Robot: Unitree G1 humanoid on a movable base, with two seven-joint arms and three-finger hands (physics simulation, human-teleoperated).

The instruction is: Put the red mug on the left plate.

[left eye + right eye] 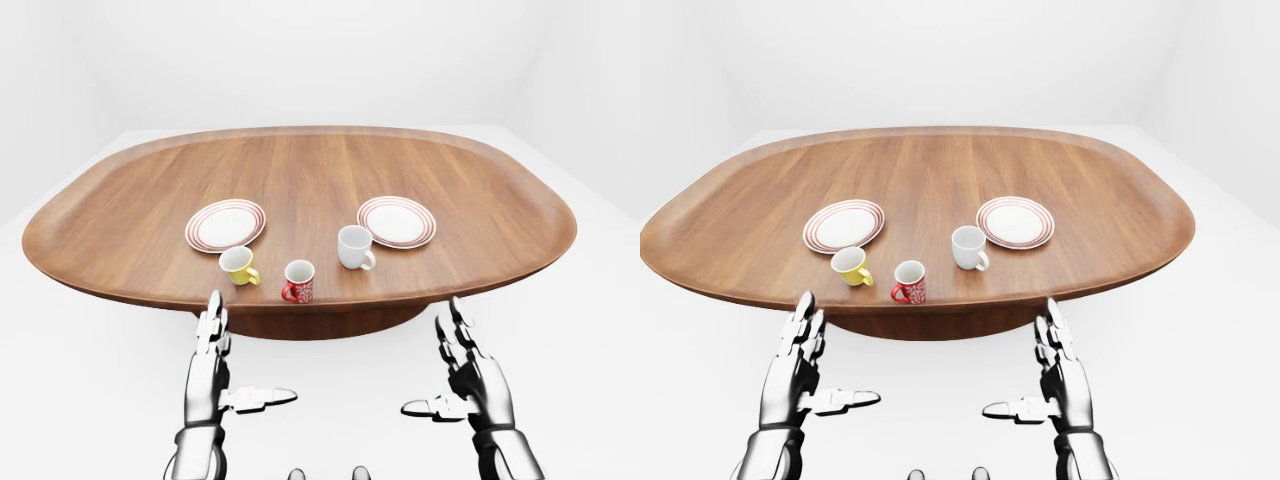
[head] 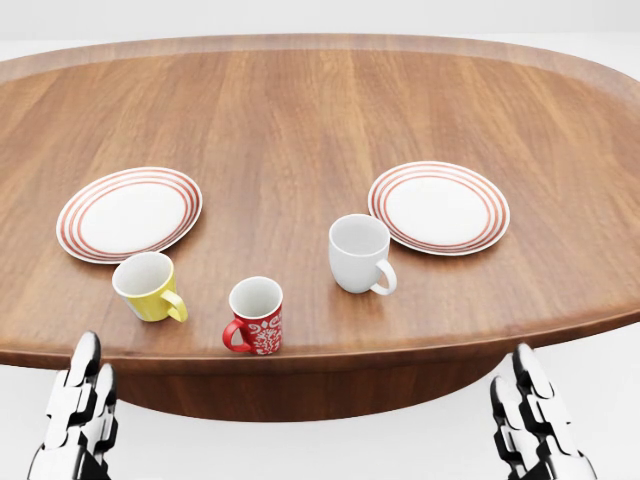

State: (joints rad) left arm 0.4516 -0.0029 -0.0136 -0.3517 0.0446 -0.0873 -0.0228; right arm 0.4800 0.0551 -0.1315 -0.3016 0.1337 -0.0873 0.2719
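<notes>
On the table [image 2: 320, 110] the red mug [image 2: 257, 316] sat ungrasped, off the left plate [image 2: 129, 213]; my left hand [image 1: 212, 352] and right hand [image 1: 470, 372] were spread, empty.

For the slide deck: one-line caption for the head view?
Red mug stands on the table between yellow mug and white mug, off the left plate; both hands low, open.

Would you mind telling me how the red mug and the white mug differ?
The red mug carries a white pattern; the white mug is plain. In the head view, the red mug's handle points left, the white mug's right. The red mug stands nearer the table's bottom edge; the white mug sits close beside the right plate. Both stand upright and look empty.
</notes>
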